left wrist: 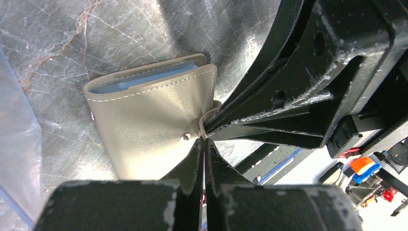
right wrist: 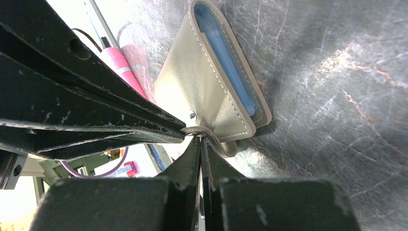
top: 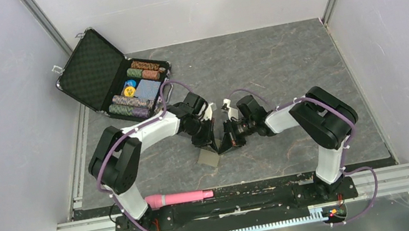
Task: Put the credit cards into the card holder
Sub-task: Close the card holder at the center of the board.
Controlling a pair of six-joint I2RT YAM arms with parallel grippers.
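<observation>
Bright even light; glare sheens the marbled table (right wrist: 337, 62) in both wrist views, whose far backgrounds wash out white.

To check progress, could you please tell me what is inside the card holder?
Between the card holder's closed taupe covers, only light blue lining shows at the open edge. Any cards deeper inside are hidden by them.

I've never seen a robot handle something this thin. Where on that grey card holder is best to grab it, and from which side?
Probably the small closing tab beside the snap, approached from that edge. The card holder is flat, and the tab is the one thin part sticking past its cover. The left gripper and right gripper both pinch there.
</observation>
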